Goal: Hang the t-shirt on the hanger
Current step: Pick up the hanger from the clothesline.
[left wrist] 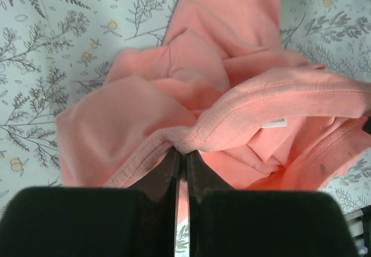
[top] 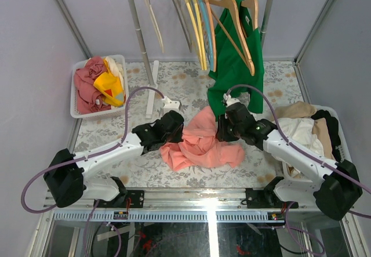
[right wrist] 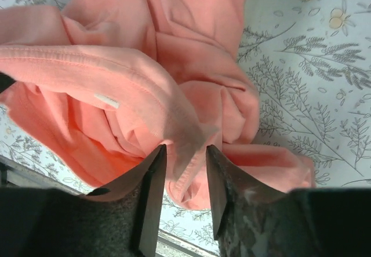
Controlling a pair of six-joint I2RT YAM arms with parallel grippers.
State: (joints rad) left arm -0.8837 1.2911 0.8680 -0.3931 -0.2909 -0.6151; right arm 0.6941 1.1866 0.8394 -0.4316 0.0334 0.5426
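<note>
The salmon t-shirt (top: 200,144) lies crumpled on the floral table between my two grippers. My left gripper (top: 178,128) is shut on a stitched edge of the t-shirt (left wrist: 191,135) and pinches the fold at its tips. My right gripper (top: 223,130) is open, its jaws apart with a fold of the t-shirt's (right wrist: 174,83) edge hanging loosely between them. The stitched band runs from one gripper to the other. A light-brown wooden hanger (top: 237,22) with a metal hook hangs on the rail at the back right, a second one beside it.
A bright green shirt (top: 235,71) hangs from the rail behind the right gripper. Several thin coloured hangers (top: 200,19) hang to its left. A white basket of red and yellow clothes (top: 98,86) stands back left. A bin of beige and dark clothes (top: 307,132) stands right.
</note>
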